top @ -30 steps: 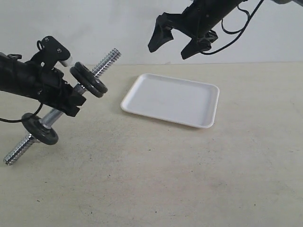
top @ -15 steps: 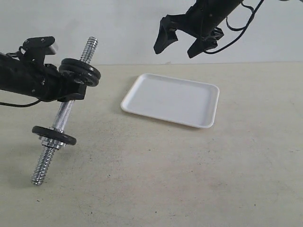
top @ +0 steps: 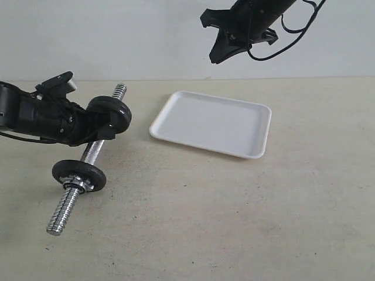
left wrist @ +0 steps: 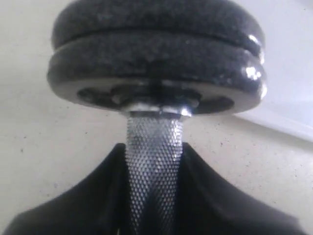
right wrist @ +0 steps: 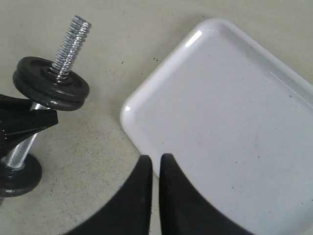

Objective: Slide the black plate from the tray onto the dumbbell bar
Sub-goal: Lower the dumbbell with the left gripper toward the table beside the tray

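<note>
Clamping dumbbell bar (top: pixel 89 153): left gripper (top: pixel 94 132) | right gripper (top: pixel 220 52) closed above tray (top: pixel 211 123)

No readable text, label, brand, number or sign shows anywhere: none on the discs (left wrist: pixel 156 54), the bar (top: pixel 91 153), the tray (top: pixel 212 124) or the bench (top: pixel 234 222).

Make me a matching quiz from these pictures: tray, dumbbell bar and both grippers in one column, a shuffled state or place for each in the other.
1 tray
2 dumbbell bar
3 left gripper
4 right gripper

A shut, up in the air
B white, flat on the table
C clamped around the bar
D chrome, threaded ends

Pairs: 1-B, 2-D, 3-C, 4-A
</note>
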Motion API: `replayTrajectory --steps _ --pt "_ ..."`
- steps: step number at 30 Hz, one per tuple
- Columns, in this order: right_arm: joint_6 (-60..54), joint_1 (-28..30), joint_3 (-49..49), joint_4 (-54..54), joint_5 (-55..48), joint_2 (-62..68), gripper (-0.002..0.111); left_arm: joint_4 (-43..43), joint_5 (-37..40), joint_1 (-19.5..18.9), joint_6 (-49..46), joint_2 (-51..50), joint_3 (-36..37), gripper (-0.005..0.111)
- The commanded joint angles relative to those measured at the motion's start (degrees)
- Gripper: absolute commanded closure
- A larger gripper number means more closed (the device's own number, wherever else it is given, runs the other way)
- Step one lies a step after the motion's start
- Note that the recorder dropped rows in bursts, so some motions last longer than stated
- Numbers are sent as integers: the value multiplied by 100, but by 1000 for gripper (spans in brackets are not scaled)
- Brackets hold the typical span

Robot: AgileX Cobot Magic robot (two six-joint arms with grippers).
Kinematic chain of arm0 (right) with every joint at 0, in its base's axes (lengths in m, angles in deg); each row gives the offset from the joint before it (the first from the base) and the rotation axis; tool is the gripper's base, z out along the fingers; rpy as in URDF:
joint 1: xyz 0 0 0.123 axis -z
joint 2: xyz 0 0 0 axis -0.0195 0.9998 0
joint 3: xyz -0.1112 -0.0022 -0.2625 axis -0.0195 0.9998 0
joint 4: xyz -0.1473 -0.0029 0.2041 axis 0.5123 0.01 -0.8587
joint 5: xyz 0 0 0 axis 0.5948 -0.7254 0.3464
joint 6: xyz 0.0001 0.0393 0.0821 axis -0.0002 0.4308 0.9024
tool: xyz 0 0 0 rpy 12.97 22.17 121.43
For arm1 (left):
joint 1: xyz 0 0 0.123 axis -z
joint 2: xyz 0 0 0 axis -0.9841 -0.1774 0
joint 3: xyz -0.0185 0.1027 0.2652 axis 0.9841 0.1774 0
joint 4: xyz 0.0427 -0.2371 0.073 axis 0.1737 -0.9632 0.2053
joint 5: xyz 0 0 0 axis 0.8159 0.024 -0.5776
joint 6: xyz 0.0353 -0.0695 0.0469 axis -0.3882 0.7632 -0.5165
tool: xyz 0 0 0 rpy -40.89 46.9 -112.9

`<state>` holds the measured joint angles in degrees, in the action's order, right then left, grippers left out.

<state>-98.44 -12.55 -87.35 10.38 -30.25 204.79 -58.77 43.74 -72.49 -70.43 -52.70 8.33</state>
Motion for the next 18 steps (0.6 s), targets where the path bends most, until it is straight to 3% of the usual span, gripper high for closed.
replayTrajectory --steps 1,8,15,18 --pt "14 52 -22 -77 -14 -100 107 -500 668 78 -266 85 -481 102" --pt "20 52 -22 -115 -14 -242 107 -500 668 78 -175 -303 -1006 102" --pt "7 52 -22 -115 -14 -278 107 -500 732 78 -479 -329 -1013 102" --pt "7 52 -22 -126 -14 -278 107 -500 850 78 -653 -329 -1013 96"
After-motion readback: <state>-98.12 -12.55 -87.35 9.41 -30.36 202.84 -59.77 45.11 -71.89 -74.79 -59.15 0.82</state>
